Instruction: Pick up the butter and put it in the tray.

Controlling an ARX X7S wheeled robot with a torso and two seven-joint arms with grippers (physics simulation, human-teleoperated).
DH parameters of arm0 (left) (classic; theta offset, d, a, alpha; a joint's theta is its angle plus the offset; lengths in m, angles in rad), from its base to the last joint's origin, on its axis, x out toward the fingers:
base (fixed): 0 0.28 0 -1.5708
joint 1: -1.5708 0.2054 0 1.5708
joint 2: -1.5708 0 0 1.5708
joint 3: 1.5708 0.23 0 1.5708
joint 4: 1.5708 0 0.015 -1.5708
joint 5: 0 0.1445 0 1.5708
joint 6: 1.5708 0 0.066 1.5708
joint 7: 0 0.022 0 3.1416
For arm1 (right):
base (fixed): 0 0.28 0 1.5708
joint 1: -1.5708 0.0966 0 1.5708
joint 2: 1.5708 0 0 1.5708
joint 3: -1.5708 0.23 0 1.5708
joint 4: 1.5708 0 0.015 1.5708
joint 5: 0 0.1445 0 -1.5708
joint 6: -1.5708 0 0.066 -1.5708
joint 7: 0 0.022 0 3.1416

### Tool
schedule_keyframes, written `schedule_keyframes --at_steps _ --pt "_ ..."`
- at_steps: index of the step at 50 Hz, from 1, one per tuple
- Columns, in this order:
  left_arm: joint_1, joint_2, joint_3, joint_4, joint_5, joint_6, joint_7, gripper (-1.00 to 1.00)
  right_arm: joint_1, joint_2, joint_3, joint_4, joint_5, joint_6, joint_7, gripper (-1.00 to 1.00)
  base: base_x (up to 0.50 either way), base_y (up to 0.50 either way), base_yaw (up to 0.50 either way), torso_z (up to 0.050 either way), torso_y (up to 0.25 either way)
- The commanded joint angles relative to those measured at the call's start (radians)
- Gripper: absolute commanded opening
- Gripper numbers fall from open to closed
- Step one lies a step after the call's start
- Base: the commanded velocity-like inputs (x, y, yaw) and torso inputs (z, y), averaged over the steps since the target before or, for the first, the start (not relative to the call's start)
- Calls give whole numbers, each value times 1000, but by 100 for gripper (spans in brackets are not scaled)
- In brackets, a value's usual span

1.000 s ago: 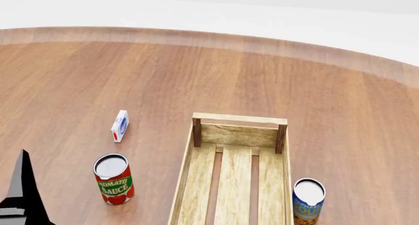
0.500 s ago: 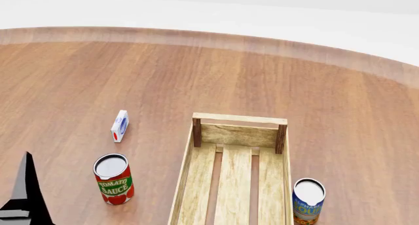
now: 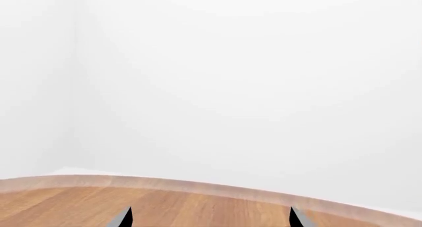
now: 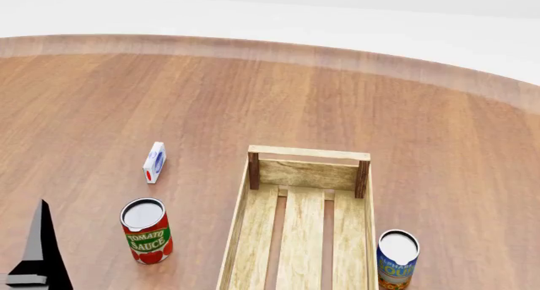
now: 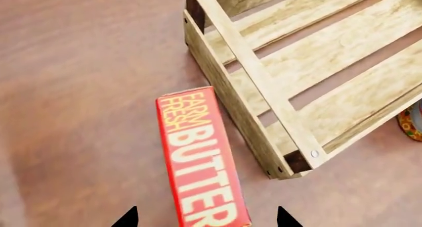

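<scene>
The butter [image 5: 201, 158], a red-orange box with "FARM FRESH BUTTER" lettering, lies on the wooden table just outside a corner of the tray [image 5: 264, 83]. My right gripper [image 5: 206, 219] is open, with a dark fingertip on each side of the butter's near end and clear of it. The butter and the right gripper are out of the head view. The tray [image 4: 253, 220], a light-wood slatted crate, holds nothing in the part that shows. My left gripper [image 3: 209, 219] is open and empty, facing the wall; one of its fingers [image 4: 38, 252] shows at the head view's lower left.
A tomato sauce can [image 4: 146, 230] stands left of the tray and another can [image 4: 396, 257] stands right of it, also showing in the right wrist view [image 5: 412, 123]. A small white carton [image 4: 153, 162] lies further back on the left. The table's far edge [image 4: 337, 56] curves behind.
The left gripper's finger has sunk lower and shifted slightly right in the head view. The tray, cans and carton have not moved.
</scene>
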Motion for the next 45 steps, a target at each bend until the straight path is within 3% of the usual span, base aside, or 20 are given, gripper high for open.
schedule_keyframes --at_steps 1,28,45 --pt "5 -5 7 -2 7 7 -4 100 179 -17 -151 27 -68 78 -68 100 0 0 0 0 0" --pt "0 -16 4 8 -12 -8 -18 100 594 -112 -579 44 -299 316 -239 100 0 0 0 0 0" --pt "-8 -21 3 11 -23 -15 -27 100 608 -156 -632 102 -332 280 -238 100 0 0 0 0 0"
